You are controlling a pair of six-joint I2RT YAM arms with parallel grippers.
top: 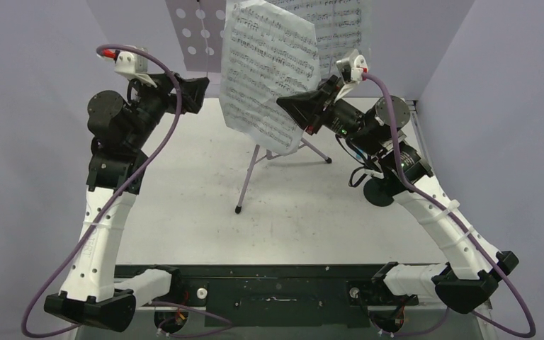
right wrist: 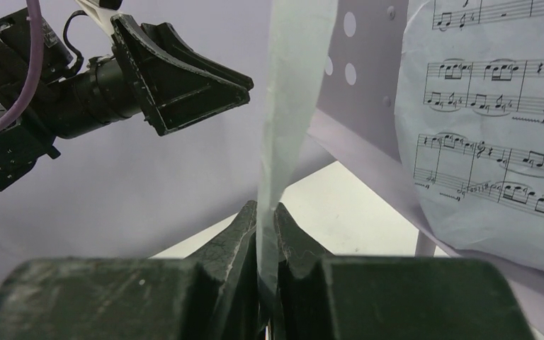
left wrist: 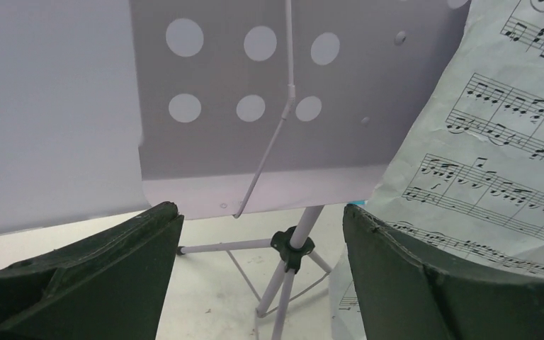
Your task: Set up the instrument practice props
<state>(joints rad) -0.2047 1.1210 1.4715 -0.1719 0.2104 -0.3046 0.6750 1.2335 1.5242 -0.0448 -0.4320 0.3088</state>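
A lilac music stand with a perforated desk (top: pixel 193 32) rises on a tripod (top: pixel 249 173) at the back of the table. My right gripper (top: pixel 288 105) is shut on the right edge of a white sheet-music page (top: pixel 269 71), which it holds upright in front of the stand; the right wrist view shows this page edge-on (right wrist: pixel 290 92) between the closed fingers (right wrist: pixel 244 227). A second page (top: pixel 340 21) leans on the desk's right side. My left gripper (left wrist: pixel 261 212) is open and holds nothing. It hangs just in front of the desk's lower lip (left wrist: pixel 255 191), left of the held page (left wrist: pixel 496 163).
Lilac walls close in the table on the left, back and right. The tripod legs (left wrist: pixel 283 283) spread across the table's middle. A black mounting rail (top: pixel 276 290) carries both arm bases at the near edge. The left arm (right wrist: pixel 57 99) is close to the held page's left side.
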